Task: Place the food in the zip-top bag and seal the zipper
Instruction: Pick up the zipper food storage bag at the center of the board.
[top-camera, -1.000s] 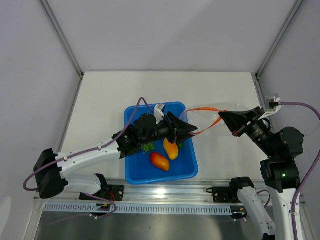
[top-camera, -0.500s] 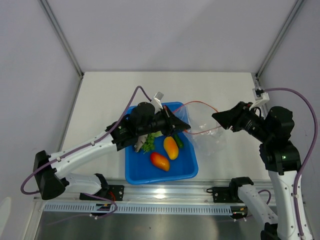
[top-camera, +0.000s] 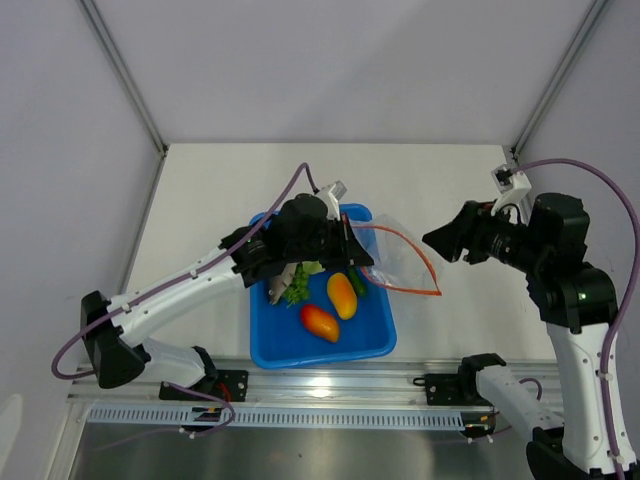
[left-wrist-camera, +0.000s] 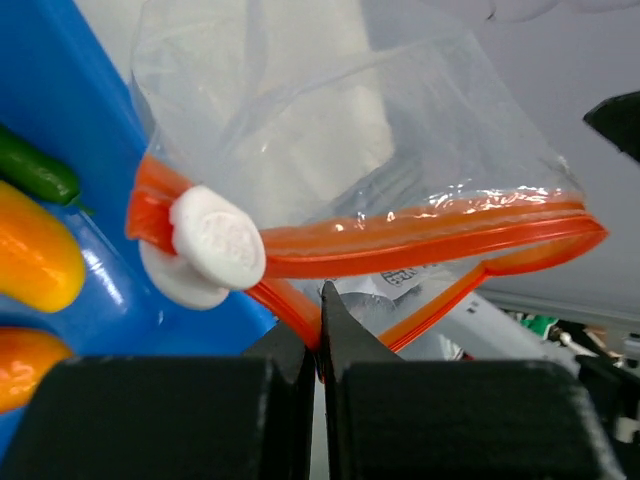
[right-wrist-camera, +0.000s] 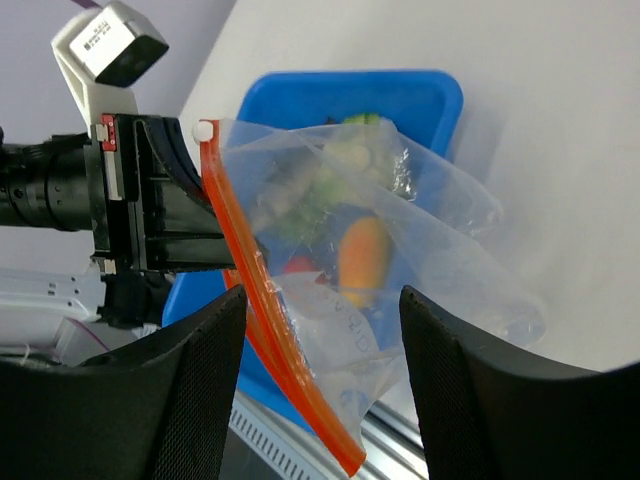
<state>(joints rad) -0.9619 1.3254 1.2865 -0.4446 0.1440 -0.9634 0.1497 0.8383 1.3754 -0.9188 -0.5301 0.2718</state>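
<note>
The zip-top bag hangs in the air over the right edge of the blue tray. My left gripper is shut on its orange zipper, just right of the white slider. In the top view the left gripper sits at the bag's left end. My right gripper stands open just right of the bag, gripping nothing. In the right wrist view the bag and zipper hang beyond its fingers. The food lies in the tray: an orange-yellow fruit, a red-orange fruit, a leafy green bunch and a dark green piece.
The blue tray lies near the table's front edge, partly under my left arm. A metal rail runs along the near edge. White walls with grey corner posts enclose the table on three sides.
My right gripper opened, let go of the bag and sank a little. My left gripper shut on the zipper and held the bag over the tray's right edge.
</note>
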